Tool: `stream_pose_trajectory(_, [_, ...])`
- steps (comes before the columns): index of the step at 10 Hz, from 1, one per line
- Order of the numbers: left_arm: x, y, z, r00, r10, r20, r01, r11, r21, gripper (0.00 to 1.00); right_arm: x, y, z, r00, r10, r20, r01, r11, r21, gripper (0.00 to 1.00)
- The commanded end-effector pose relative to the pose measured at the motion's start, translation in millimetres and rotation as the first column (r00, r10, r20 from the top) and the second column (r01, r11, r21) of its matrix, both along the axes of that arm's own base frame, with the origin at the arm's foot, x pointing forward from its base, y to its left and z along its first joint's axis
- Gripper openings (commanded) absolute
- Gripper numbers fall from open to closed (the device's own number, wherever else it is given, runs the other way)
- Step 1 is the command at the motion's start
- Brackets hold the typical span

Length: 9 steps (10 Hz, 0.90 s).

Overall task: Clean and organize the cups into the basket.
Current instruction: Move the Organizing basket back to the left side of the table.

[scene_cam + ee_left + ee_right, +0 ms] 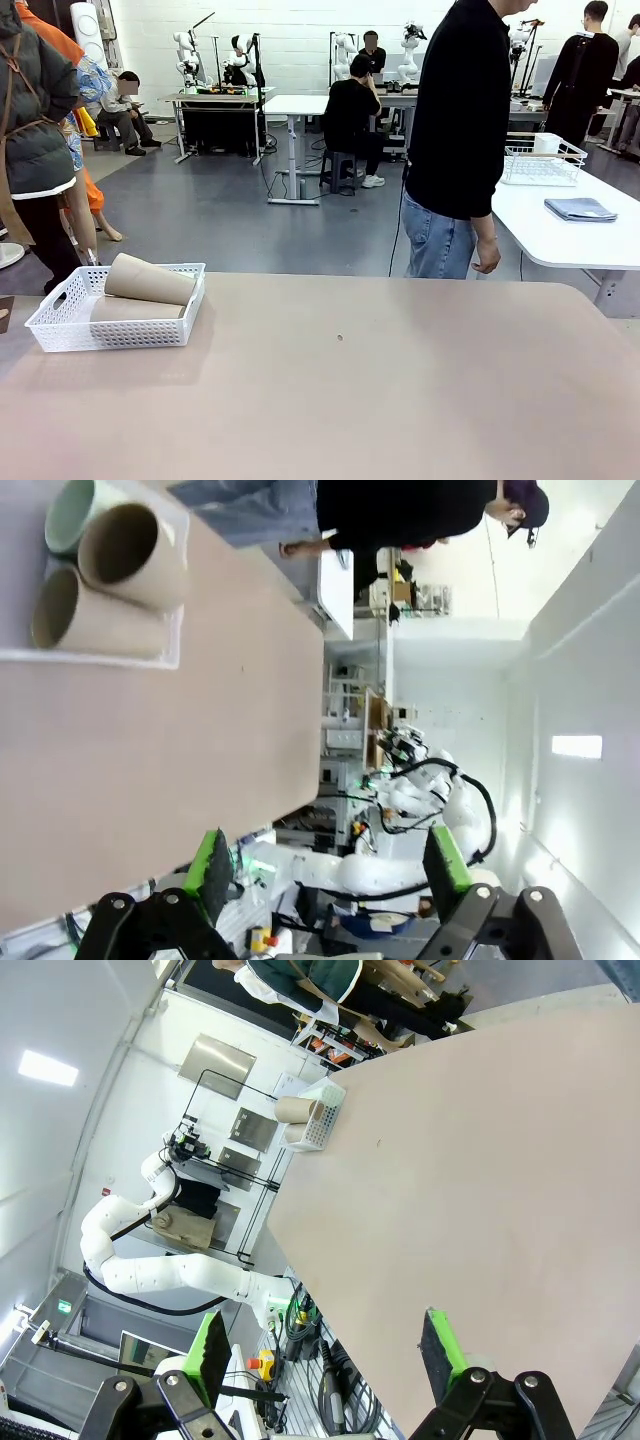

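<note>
The white basket (60,322) is being seen at the far left of the tan bench (380,390). Two tan cups (148,280) are being kept on their sides inside it, stacked, with a mint cup (72,510) beside them. The left tool (330,875) and the right tool (325,1350) are both being held released, grasping nothing. A person (460,140) is being seen standing beyond the bench's far edge.

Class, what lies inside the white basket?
The basket holds two tan cups lying stacked, plus a mint green cup. Anything beneath them is hidden.
</note>
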<state>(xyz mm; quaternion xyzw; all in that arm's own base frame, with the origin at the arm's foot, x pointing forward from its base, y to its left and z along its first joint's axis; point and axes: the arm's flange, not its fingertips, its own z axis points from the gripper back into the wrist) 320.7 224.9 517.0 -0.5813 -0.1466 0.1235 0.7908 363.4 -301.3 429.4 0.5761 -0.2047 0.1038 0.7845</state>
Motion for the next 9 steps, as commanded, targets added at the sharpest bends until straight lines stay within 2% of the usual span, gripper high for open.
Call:
stream_pose_trajectory(1, [8.2,-7.9,2.9,0.994,0.036,0.104,-0.044,0.996,0.074,1.0,0.5,0.8,0.0,1.0,0.003,0.004,-0.003,1.0,0.0,1.0])
stream_pose_trajectory(2, [10.6,-8.0,5.7,0.992,0.037,0.121,-0.047,0.995,0.084,1.0,0.5,0.8,0.0,1.0,0.003,0.004,-0.003,1.0,0.0,1.0])
stream_pose_trajectory(3, [5.5,-0.8,1.9,0.999,0.013,0.038,-0.014,0.999,0.035,1.0,0.5,0.8,0.0,1.0,0.003,0.004,-0.003,1.0,0.0,1.0])
stream_pose_trajectory(9, [5.5,-0.8,1.9,0.999,0.013,0.038,-0.014,0.999,0.035,1.0,0.5,0.8,0.0,1.0,0.003,0.004,-0.003,1.0,0.0,1.0])
